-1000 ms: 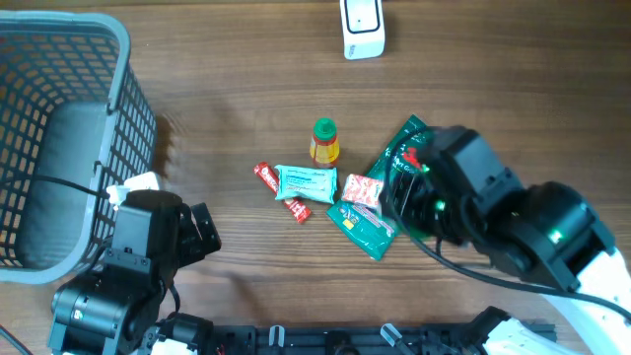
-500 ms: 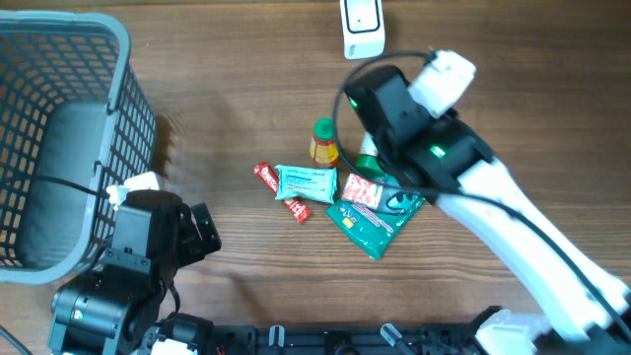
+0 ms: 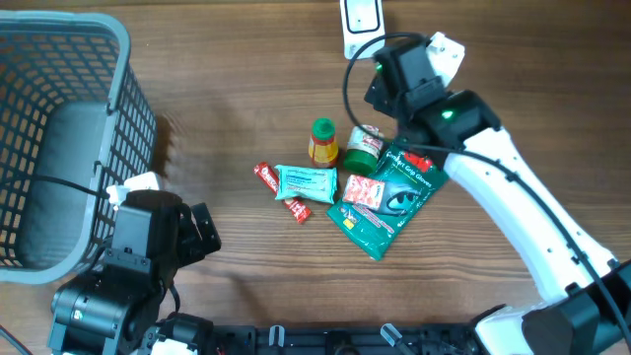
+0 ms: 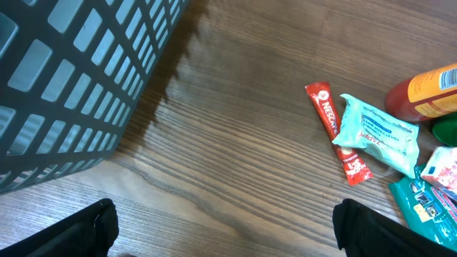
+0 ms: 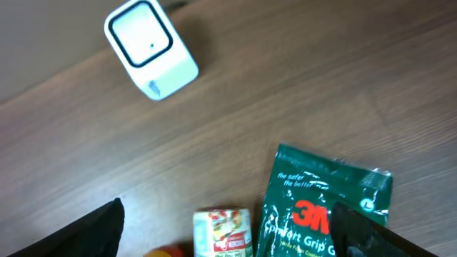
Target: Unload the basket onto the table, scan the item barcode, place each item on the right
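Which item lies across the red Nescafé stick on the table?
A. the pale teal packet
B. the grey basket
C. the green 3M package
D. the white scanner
A: in the left wrist view the pale teal packet overlaps the lower half of the red Nescafé stick.

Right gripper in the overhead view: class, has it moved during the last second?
Yes. The right gripper has travelled up the picture, off the green 3M packet, to just beside the white scanner, which has not shifted.

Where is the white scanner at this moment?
In the overhead view the white scanner sits at the top edge of the picture, slightly right of centre, beyond the orange bottle.
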You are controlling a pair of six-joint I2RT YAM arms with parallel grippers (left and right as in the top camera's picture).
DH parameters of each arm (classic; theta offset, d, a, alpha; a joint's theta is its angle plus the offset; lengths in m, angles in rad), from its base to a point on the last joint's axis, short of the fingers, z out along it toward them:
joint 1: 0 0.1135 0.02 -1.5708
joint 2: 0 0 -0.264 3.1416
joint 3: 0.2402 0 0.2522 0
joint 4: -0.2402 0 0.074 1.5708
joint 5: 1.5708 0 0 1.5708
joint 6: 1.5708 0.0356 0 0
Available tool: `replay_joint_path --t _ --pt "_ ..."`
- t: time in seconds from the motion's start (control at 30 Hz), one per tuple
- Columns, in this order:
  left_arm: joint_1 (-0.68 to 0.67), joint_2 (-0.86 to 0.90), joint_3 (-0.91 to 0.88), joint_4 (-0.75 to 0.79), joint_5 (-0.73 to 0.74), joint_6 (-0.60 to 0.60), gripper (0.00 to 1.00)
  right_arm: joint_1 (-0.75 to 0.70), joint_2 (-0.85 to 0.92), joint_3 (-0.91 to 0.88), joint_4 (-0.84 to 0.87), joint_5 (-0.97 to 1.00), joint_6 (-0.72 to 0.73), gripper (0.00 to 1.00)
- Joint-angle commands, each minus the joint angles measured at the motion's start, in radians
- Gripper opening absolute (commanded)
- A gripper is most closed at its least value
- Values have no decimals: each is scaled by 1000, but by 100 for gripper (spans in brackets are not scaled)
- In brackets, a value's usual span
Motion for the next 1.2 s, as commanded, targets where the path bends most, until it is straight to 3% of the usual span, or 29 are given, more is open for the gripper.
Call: replay_joint_path --t 0.0,0.3,0.5,0.97,1.17 --pt "5 -1 0 0 5 15 100 -46 68 6 0 -171 -25 92" --pt "5 -1 0 0 6 15 100 -62 242 6 -11 -428 -3 89" --pt "5 -1 0 0 5 15 100 -62 310 6 -79 -429 147 81" --pt "5 -1 0 0 5 16 100 -15 424 6 -20 -429 170 80" --pt "5 -1 0 0 5 15 100 -19 488 6 -24 -399 172 70"
